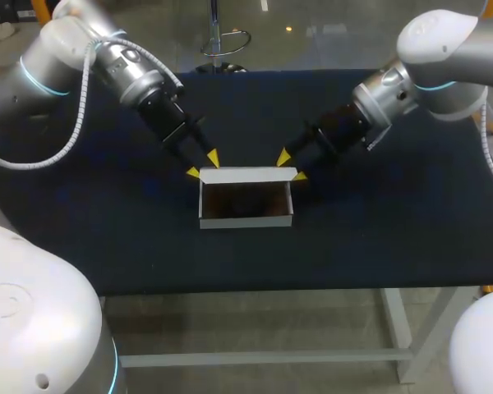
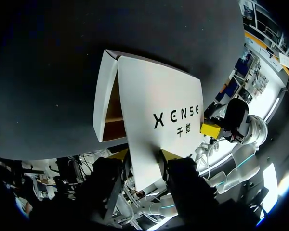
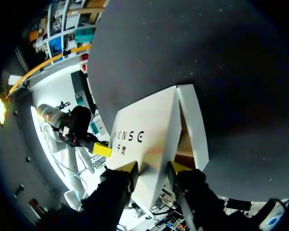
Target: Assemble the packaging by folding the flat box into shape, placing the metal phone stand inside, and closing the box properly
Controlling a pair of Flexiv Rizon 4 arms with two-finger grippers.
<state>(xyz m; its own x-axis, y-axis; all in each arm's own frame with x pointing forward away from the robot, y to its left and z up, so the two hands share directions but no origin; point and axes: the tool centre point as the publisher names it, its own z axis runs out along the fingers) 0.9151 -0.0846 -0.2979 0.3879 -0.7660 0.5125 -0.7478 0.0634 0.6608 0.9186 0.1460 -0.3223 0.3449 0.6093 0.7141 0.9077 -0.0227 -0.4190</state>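
Observation:
A white box with a brown inside stands open in the middle of the dark table. Its lid rises along the far edge. My left gripper is at the lid's left corner and my right gripper at its right corner. In the left wrist view the printed outer face of the lid runs under my left gripper. The right wrist view shows the same lid under my right gripper. Each has a corner of it between its fingers. The box's inside is in shadow. No phone stand shows.
The dark table spreads bare to both sides and in front of the box. Each wrist view shows the other arm's yellow fingertip beyond the lid: the right arm's fingertip and the left arm's fingertip.

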